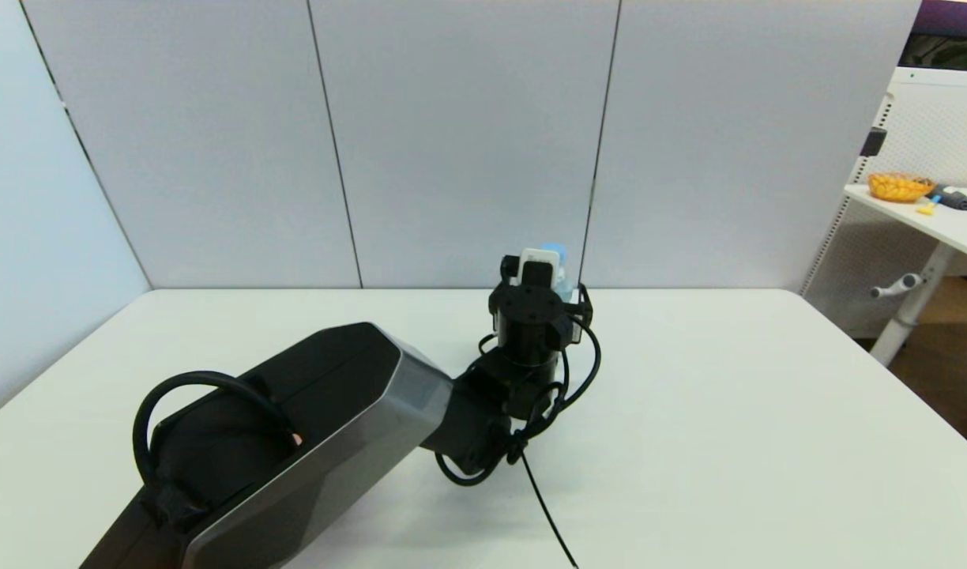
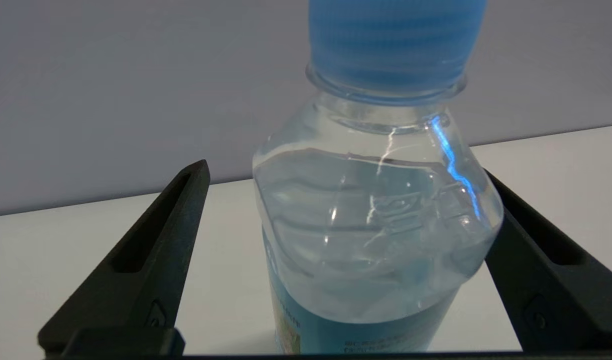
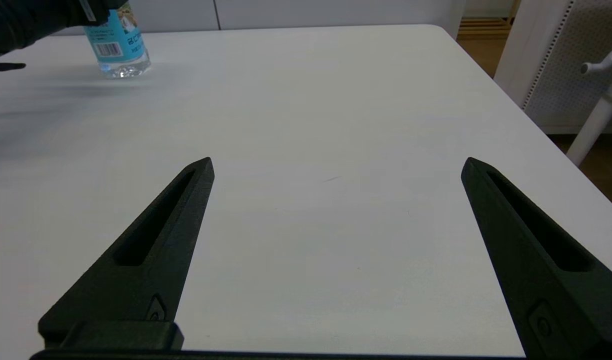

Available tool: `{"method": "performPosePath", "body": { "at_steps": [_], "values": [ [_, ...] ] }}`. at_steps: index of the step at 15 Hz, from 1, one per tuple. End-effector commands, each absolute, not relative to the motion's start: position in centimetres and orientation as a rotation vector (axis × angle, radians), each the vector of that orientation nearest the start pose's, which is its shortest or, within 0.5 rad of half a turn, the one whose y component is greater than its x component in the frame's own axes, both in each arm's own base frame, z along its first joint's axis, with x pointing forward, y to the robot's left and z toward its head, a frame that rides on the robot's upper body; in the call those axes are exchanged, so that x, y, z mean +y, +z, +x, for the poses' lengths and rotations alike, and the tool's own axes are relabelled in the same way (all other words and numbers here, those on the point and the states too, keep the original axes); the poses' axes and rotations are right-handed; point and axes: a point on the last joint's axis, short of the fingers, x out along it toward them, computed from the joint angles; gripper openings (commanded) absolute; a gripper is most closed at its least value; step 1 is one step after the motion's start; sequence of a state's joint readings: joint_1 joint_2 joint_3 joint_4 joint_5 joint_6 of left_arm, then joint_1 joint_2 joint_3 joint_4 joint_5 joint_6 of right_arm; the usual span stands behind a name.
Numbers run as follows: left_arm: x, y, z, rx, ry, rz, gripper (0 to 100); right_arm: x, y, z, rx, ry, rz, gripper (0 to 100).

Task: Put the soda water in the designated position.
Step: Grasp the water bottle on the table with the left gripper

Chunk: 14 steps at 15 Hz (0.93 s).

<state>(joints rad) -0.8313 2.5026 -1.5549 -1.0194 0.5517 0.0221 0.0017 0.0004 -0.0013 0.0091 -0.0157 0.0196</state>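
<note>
Two fingers of my left claw are spread wide around the soda water, which stands upright on the white table between them, nearer one finger. My right claw hangs open, well apart from the bottle.

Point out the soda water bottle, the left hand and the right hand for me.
soda water bottle (image 2: pixel 371 220): left wrist view, clear shoulder below the cap.
left hand (image 2: pixel 346 180): left wrist view, midway between its open fingertips.
right hand (image 3: pixel 338 165): right wrist view, midway between its open fingertips.
</note>
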Motion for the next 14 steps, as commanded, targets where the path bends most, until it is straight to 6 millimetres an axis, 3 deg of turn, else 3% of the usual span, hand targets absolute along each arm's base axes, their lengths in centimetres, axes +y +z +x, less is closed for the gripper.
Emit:
{"method": "performPosePath", "body": {
  "at_steps": [1, 8, 9, 14],
  "values": [
    [-36.28, 8.6, 35.54, -0.071, -0.263, -0.033, 100, -0.04, 7.5, -2.29, 0.008, -0.012, 0.02, 100],
    [-36.35, 8.89, 35.6, -0.079, -0.263, -0.04, 100, -0.04, 7.5, -2.29, 0.008, -0.015, 0.02, 100],
    [-36.3, 8.89, 35.66, -0.079, -0.261, -0.04, 0, -0.04, 7.5, -2.29, 0.008, -0.012, 0.02, 100],
    [-36.18, 8.92, 35.76, -0.089, -0.258, -0.047, 0, -0.04, 7.5, -2.29, 0.008, -0.014, 0.02, 100]
  ]
}}
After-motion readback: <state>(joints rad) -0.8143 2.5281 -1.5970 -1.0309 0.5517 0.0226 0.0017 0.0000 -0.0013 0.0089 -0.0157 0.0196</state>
